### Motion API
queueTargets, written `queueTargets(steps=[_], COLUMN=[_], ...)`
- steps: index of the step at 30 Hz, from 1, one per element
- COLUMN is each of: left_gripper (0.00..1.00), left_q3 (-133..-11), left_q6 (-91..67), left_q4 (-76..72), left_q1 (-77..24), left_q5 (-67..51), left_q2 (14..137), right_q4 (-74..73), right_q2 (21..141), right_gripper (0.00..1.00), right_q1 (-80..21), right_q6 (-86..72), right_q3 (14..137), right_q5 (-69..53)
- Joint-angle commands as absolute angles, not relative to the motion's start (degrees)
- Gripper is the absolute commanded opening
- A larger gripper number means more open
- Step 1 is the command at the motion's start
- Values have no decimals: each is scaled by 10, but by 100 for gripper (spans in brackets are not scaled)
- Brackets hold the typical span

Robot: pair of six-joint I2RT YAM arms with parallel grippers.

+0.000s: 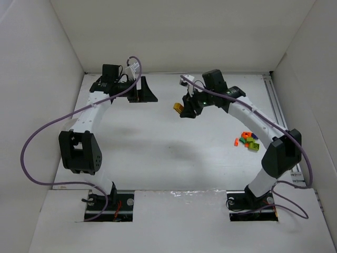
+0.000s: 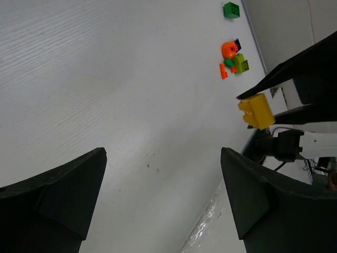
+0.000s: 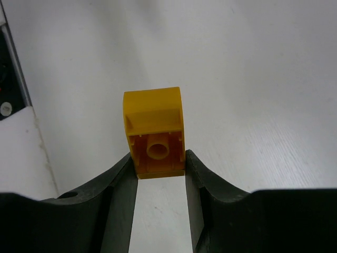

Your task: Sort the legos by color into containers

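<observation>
We judge the sorting barely begun. The right pincer (image 3: 159, 158) pinches one yellow brick (image 3: 154, 132) by its lower sides and holds it above the bench (image 1: 158, 153), toward the far middle. The other bricks (image 1: 247, 140) lie in a loose heap on the right side of the bench, orange, green and red among them. One green brick (image 2: 230, 9) sits a little apart from the heap. The left pincer (image 2: 163, 179) is at the far left, spread wide with nothing between its fingers.

We make out no cups in any view. They may be too faint against the white or outside the frame, so we cannot tell whether any brick is already sorted. The heap is too small to count and lies just beside the right arm.
</observation>
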State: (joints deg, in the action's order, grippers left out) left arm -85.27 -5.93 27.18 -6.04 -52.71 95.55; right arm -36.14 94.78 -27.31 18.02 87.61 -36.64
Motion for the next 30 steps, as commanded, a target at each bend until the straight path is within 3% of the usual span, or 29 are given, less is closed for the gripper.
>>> queueTargets(steps=[1, 10, 30], left_gripper=[87, 84, 72], left_q3=[-889, -872, -850], left_q6=[-83, -116, -134], left_q4=[244, 209, 192], left_q1=[-67, -92, -114], left_q5=[-568, -597, -650], left_q2=[940, 940, 962], right_q4=[-313, -258, -204], right_q2=[961, 978, 994], right_gripper=[16, 15, 15], right_q1=[-298, -355, -377], right_q6=[129, 116, 116], right_q3=[910, 920, 920], right_q5=[-371, -309, -265])
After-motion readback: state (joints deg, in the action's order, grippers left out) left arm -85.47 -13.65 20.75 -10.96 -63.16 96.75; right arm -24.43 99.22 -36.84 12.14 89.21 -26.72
